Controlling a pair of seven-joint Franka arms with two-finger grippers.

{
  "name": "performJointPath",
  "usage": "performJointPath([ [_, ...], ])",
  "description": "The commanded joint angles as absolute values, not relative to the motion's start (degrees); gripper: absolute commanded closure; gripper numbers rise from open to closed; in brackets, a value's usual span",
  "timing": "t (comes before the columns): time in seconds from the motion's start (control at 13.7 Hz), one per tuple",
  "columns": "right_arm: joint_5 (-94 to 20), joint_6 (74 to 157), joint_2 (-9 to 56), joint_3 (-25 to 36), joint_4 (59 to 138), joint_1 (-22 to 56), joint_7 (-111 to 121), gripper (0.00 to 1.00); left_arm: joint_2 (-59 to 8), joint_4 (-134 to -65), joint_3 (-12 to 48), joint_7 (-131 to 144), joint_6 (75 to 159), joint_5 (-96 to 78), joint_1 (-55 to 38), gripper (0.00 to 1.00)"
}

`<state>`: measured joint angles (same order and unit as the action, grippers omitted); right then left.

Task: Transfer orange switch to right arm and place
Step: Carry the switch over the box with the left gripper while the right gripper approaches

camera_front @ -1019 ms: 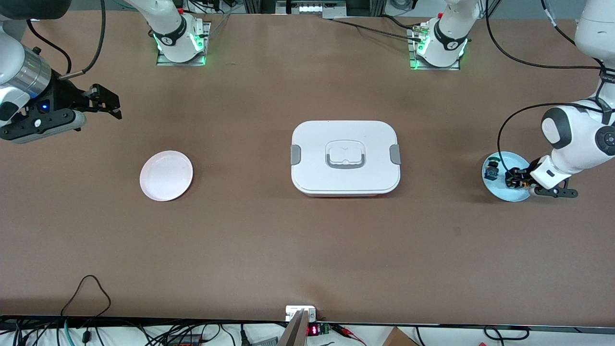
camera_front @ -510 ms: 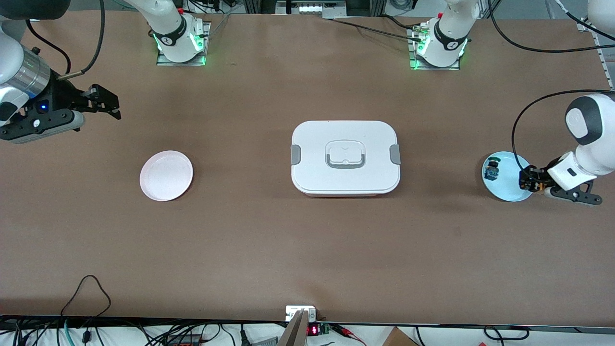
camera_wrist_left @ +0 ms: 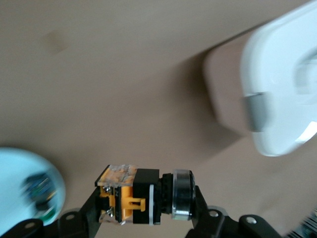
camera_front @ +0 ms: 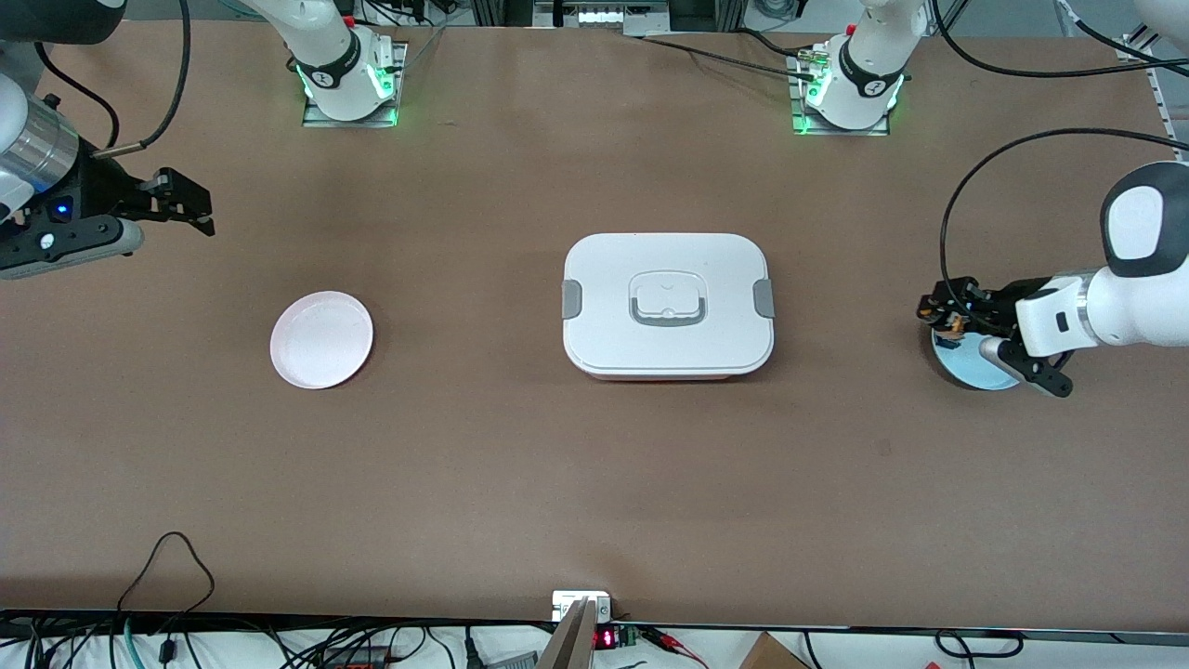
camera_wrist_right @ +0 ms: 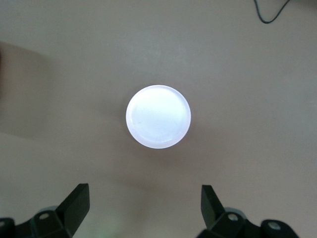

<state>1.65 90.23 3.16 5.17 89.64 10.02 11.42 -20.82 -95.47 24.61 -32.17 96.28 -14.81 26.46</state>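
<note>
Left gripper (camera_wrist_left: 146,198), jaws clamped on the orange switch (camera_wrist_left: 130,194), which lies crosswise between them: orange body with a worn top at one end, black mid-section, and dark round cap with a silver ring at the other. In the front view the left gripper (camera_front: 943,311) carries the orange switch (camera_front: 946,321) in the air over the edge of the pale blue plate (camera_front: 971,370), at the left arm's end of the table. The wrist view shows the same pale blue plate (camera_wrist_left: 12,171) below, with a small green-and-blue switch (camera_wrist_left: 38,191) lying on it. White lidded box (camera_front: 667,304) with grey side latches and a recessed handle, at the table's middle. Pink plate (camera_front: 321,338), bare, toward the right arm's end of the table. Right gripper (camera_front: 200,209), fingers spread wide and holding nothing, waits in the air; its wrist view looks straight down on the pink plate (camera_wrist_right: 158,116), seen between the two fingertips (camera_wrist_right: 79,196)
</note>
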Motion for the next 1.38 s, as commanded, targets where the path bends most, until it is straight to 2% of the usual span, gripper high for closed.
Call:
performJointPath([
  [0.0, 1.68, 89.65, 2.81, 6.50, 88.07, 9.49, 11.34, 0.00, -24.33, -94.57, 25.66, -49.67, 95.01, -28.69, 26.90, 0.90],
  [0.29, -0.34, 88.60, 2.99, 5.63, 88.24, 10.81, 10.90, 0.00, -27.85, -94.39, 28.64, -74.38, 95.27, -46.63, 24.80, 0.90],
  [0.44, -6.47, 85.88, 3.16, 5.71, 88.42, 10.72, 11.77, 0.00, -28.21, -94.66, 29.09, -86.60, 96.76, -55.07, 21.73, 0.90],
  [0.8, -37.27, 84.20, 7.63, 5.89, 90.35, 10.72, 7.49, 0.00, -28.30, -95.01, 29.09, -114.63, 104.65, -77.03, 12.76, 0.91],
  [1.02, -52.95, 89.97, 8.70, 5.71, 94.73, 12.03, 6.68, 0.00, -28.21, -96.67, 29.09, -125.13, 112.73, -90.58, 5.74, 0.92],
  [1.31, -69.40, 102.45, 8.70, 5.71, 100.36, 18.88, 7.73, 0.00, -28.30, -97.03, 29.09, -126.83, 121.96, -96.41, -3.84, 0.92],
])
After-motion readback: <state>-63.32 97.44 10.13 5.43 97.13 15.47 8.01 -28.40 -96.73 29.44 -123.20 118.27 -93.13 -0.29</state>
